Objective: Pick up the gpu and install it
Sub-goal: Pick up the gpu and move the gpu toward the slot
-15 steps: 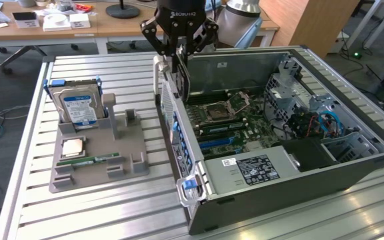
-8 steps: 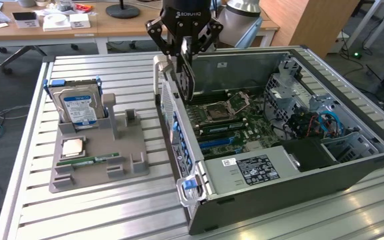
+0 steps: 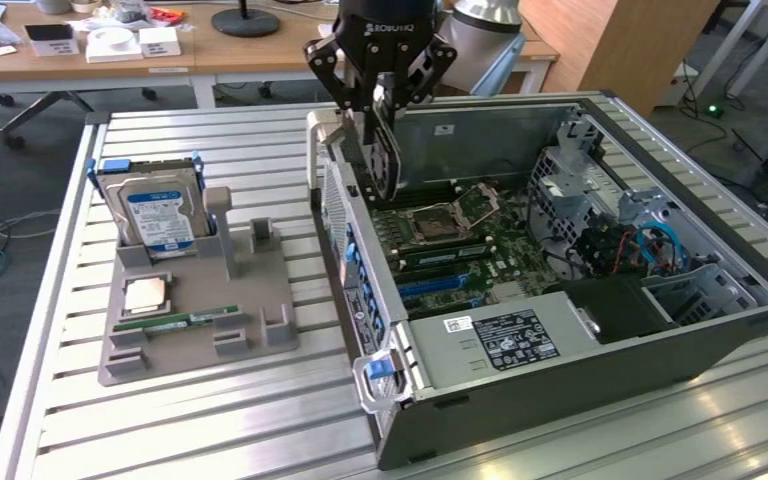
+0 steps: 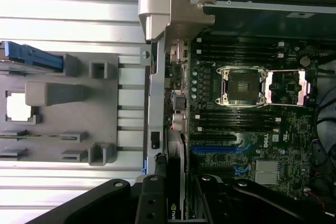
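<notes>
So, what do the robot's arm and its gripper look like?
The gripper is black, with white lettering across its body and jointed fingers made of black bars with visible bolts. The arm above it is rounded and silver-grey.

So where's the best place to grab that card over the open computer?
By its upper edge, from above, pinching the two flat faces. The card hangs on edge, thin and flat, so its lower edge is left free to plug in. The gripper seems to hold it that way.
</notes>
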Robot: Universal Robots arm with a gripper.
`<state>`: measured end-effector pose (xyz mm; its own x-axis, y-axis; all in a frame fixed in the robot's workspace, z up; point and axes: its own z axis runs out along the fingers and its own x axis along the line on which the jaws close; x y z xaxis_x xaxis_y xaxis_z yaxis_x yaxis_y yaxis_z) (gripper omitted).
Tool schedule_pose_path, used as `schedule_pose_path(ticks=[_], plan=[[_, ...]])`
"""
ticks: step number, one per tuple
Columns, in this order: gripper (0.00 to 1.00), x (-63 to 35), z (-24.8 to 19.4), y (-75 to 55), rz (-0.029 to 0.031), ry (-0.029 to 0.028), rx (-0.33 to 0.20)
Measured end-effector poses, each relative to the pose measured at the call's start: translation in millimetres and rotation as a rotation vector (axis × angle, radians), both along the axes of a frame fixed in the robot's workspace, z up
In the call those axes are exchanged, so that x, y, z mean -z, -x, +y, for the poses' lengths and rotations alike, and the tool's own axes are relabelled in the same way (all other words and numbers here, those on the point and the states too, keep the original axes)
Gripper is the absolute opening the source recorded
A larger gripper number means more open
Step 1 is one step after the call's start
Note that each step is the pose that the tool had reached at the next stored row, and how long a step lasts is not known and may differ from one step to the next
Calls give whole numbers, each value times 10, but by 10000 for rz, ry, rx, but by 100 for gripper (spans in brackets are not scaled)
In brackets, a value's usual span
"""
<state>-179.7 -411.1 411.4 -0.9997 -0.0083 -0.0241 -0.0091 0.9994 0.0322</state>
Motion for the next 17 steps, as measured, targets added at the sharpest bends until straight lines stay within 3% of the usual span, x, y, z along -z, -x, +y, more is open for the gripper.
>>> schedule_pose_path(ticks=[10,17], plan=[[26,0,0,-8,-1,-1,-1],[26,0,0,-88,0,-1,1]])
